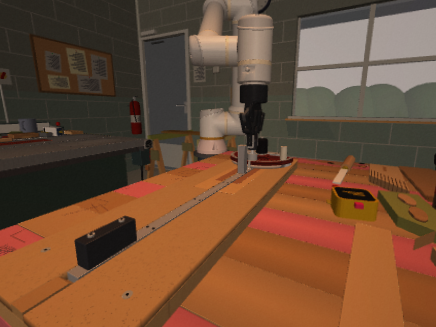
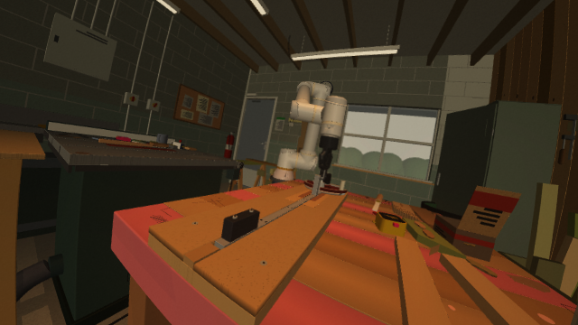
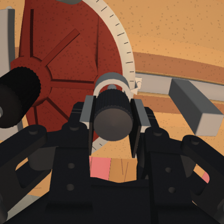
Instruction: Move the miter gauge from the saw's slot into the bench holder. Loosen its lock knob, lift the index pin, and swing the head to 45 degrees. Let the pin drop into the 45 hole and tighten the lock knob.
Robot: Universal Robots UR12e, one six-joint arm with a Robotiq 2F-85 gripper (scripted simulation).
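Note:
My gripper points straight down at the far end of the bench holder, closed on the index pin's small dark knurled knob, which stands at the rim of the miter gauge's red head. The white degree scale curves past the pin. The larger black lock knob stands at the head's hub, left of my fingers. The gauge's grey bar runs along the holder's slot toward a black block. A grey fence piece juts out on the right.
The holder board's right edge drops to the red and orange bench top. A yellow tape measure, a chisel and green blocks lie to the right. The table saw stands off to the left.

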